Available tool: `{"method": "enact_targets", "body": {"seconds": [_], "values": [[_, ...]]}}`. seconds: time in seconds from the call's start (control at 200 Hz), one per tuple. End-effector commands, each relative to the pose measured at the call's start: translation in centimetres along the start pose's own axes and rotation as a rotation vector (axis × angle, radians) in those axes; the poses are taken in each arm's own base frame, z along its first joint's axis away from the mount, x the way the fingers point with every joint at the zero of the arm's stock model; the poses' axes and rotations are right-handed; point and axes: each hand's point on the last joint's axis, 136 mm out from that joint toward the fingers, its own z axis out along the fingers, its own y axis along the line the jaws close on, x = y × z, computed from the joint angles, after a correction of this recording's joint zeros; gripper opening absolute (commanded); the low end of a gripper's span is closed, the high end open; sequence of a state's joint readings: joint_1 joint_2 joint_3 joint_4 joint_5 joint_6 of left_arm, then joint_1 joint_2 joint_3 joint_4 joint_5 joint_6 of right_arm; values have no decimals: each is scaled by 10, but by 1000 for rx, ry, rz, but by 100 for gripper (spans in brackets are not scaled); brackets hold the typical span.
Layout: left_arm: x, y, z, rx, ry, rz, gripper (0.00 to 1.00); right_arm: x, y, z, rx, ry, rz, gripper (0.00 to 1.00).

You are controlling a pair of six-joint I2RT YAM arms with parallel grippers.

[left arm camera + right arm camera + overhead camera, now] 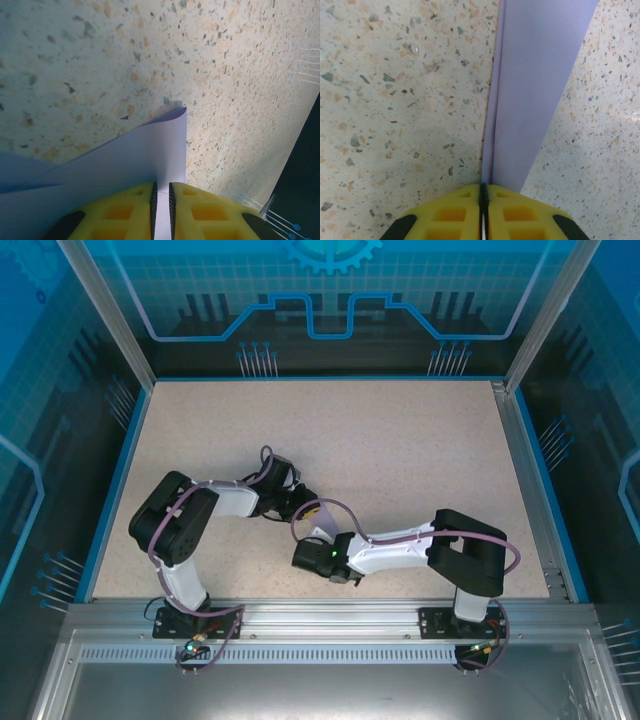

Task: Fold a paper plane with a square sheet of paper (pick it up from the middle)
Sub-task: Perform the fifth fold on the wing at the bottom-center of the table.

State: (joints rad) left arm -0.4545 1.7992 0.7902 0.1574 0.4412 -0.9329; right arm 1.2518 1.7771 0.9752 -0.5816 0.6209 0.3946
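Note:
The pale-purple sheet of paper [535, 75] lies folded on the speckled table and runs away from my right gripper [483, 186] as a long narrow band with a crease along its left side. That gripper is shut on the band's near end. In the left wrist view the paper [145, 155] rises as a bent flap with a pointed corner. My left gripper [161, 184] is shut on it, with a strip of paper showing in the thin gap between the yellow fingers [125, 210]. From above, both grippers meet at the table's middle, the left gripper [298, 502] just behind the right gripper [311, 533].
The speckled beige table [400, 440] stretches wide behind and beside the arms. Blue-edged transparent walls [130, 430] enclose it on three sides. A metal rail [330, 615] carries the arm bases at the near edge.

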Motion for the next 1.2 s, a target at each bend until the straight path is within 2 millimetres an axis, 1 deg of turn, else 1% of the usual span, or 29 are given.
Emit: {"method": "enact_targets", "body": {"seconds": [0.0,0.065,0.095,0.11,0.125,0.16,0.175,0.205,0.235,0.27,0.31,0.375,0.42,0.445,0.465,0.55,0.63,0.72,0.85,0.955,1.005,1.06,1.105,1.19], "values": [[13,35,6,-120,51,-45,19,12,-6,-9,-12,20,38,16],[14,36,5,-121,51,-49,19,10,-15,-21,-58,-22,116,20],[13,34,5,-118,51,-46,19,8,-18,-27,-89,-50,154,24],[14,35,5,-119,52,-44,19,4,-19,-31,-115,-69,177,26],[13,34,5,-119,50,-45,19,9,-19,-32,-140,-74,192,28],[13,34,5,-118,49,-43,20,5,-19,-40,-227,-116,249,34],[13,34,4,-119,49,-42,19,3,-15,-43,-290,-132,274,36],[13,34,4,-120,49,-43,19,-4,-13,-51,-407,-171,336,38],[13,33,4,-118,49,-42,19,-6,-13,-56,-496,-200,401,40],[13,33,4,-118,49,-40,19,-12,-19,-61,-581,-240,489,42],[13,32,3,-119,50,-38,19,-13,-25,-63,-667,-260,580,43],[13,33,3,-121,49,-38,19,-17,-33,-65,-814,-261,698,39],[13,33,3,-119,51,-37,19,-15,-37,-59,-861,-226,773,32],[14,34,4,-121,52,-37,19,-15,-40,-55,-878,-204,806,27],[14,34,4,-120,54,-38,19,-15,-39,-54,-898,-190,822,25],[14,33,4,-118,57,-37,19,-12,-43,-41,-948,-130,901,23],[14,33,4,-117,56,-37,19,-14,-42,-36,-994,-109,933,24],[14,33,4,-118,56,-38,19,-15,-33,-32,-1059,-61,924,25],[14,34,5,-117,63,-40,19,-4,-24,-15,-1034,22,924,26],[15,34,5,-117,61,-39,19,2,-20,-8,-1024,44,917,25],[15,35,5,-121,61,-41,19,1,-17,-8,-1037,41,917,20],[15,35,5,-121,62,-42,19,-1,-16,-10,-1058,28,909,18],[15,35,5,-120,61,-41,19,1,-14,-9,-1058,29,900,14],[14,34,5,-121,59,-40,19,6,-12,-6,-1048,43,872,12]]}}
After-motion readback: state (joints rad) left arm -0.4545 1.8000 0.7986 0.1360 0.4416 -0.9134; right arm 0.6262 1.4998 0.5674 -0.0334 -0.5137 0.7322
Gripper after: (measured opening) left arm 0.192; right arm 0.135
